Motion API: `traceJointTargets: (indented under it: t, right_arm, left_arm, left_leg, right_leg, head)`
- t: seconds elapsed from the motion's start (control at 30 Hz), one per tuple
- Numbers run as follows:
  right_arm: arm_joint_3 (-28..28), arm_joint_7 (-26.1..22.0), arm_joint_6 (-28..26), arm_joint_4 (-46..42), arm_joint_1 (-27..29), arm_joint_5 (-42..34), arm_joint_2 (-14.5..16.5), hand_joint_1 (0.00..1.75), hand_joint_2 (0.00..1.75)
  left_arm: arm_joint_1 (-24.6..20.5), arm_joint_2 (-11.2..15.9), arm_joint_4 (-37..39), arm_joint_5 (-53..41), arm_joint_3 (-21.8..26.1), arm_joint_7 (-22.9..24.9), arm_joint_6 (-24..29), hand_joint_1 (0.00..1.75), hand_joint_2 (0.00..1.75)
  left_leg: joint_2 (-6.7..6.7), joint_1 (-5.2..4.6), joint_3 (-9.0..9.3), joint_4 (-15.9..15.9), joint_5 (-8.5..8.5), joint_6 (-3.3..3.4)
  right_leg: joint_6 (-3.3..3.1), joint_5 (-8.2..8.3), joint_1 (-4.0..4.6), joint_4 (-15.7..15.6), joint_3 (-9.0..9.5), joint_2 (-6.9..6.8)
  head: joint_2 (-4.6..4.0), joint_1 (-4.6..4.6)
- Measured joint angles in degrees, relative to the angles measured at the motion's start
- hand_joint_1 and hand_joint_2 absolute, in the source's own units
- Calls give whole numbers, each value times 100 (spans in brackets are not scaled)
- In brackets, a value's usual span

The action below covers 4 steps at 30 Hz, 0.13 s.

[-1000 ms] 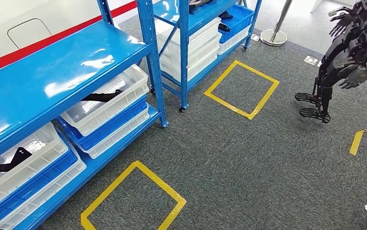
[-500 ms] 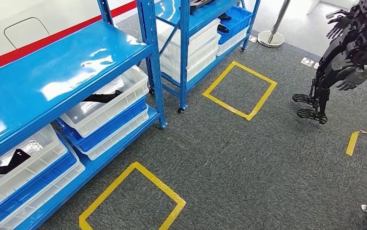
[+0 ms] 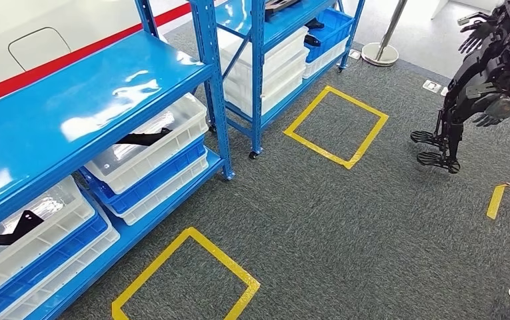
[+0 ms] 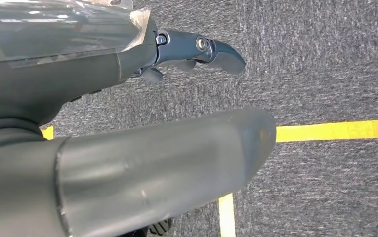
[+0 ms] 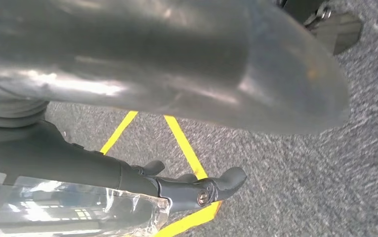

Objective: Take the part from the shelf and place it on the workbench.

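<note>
I see grey carpet (image 3: 345,220) running open between the blue metal shelf rack (image 3: 92,100) on my left and a dark humanoid robot (image 3: 482,80) standing far right; yellow tape squares (image 3: 335,125) mark the floor. The flat black angled part (image 3: 142,138) lies in a white plastic bin (image 3: 152,150) under the rack's top board. My left hand (image 4: 187,52) hangs over carpet, fingers apart, holding nothing. My right hand (image 5: 187,185) likewise hangs loose and empty above yellow tape.
</note>
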Motion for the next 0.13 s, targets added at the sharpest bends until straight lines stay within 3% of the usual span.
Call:
traceJointTargets:
  t: [0.07, 0.13]
  right_arm:
    - [-3, -1, -1, 0, 0, 0, -5, 0, 0]
    - [-8, -3, -2, 0, -3, 0, -7, 0, 0]
  left_arm:
    - [-5, 4, -1, -5, -2, 0, 1, 0, 0]
    - [-8, 7, 0, -9, -3, 0, 2, 0, 0]
  left_leg:
    - [5, 15, -74, 173, -129, -60]
    - [8, 29, -255, 561, -355, -97]
  right_leg:
    - [-72, 7, -37, -29, 30, 4]
    - [-115, 0, -57, -42, 57, 3]
  head:
    - [-1, -7]
    - [0, -14]
